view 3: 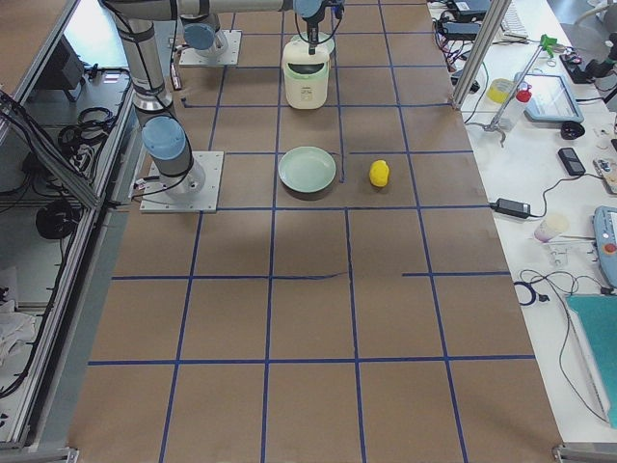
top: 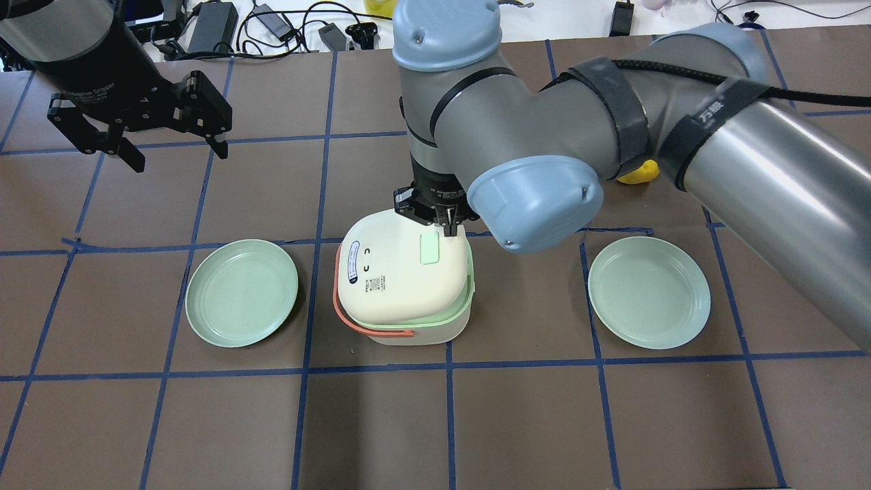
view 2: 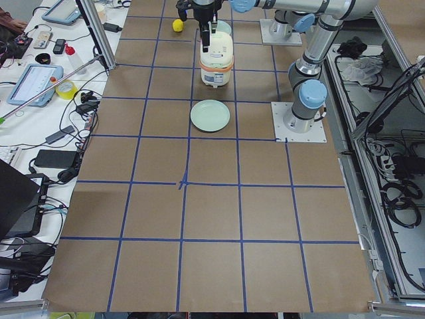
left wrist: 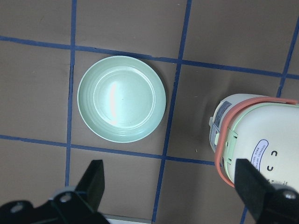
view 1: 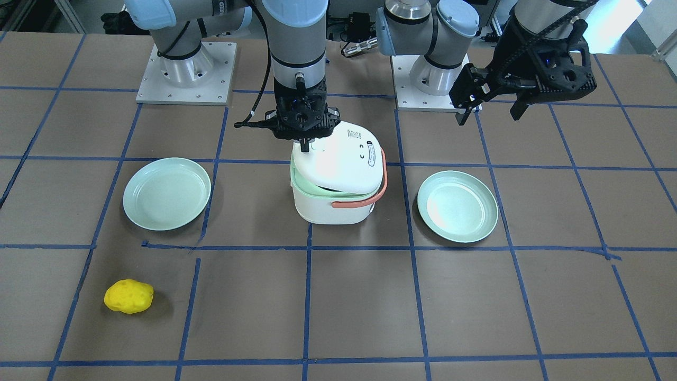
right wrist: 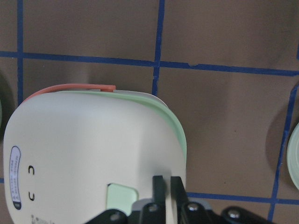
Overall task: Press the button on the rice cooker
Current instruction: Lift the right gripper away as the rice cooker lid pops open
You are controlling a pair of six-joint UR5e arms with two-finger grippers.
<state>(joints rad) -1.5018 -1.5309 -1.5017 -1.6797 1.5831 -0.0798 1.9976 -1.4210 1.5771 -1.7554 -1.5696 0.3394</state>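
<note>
Right gripper (right wrist: 167, 184), fingers clenched together, sits just beside the green button (right wrist: 122, 197) — pressing here could miss and shove the rice cooker (top: 401, 286); left gripper (top: 173, 146) hangs spread.

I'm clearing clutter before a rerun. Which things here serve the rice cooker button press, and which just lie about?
Job: rice cooker, green button, right end effector.
Lying about: left plate, right plate, yellow object, idle left end effector.
</note>
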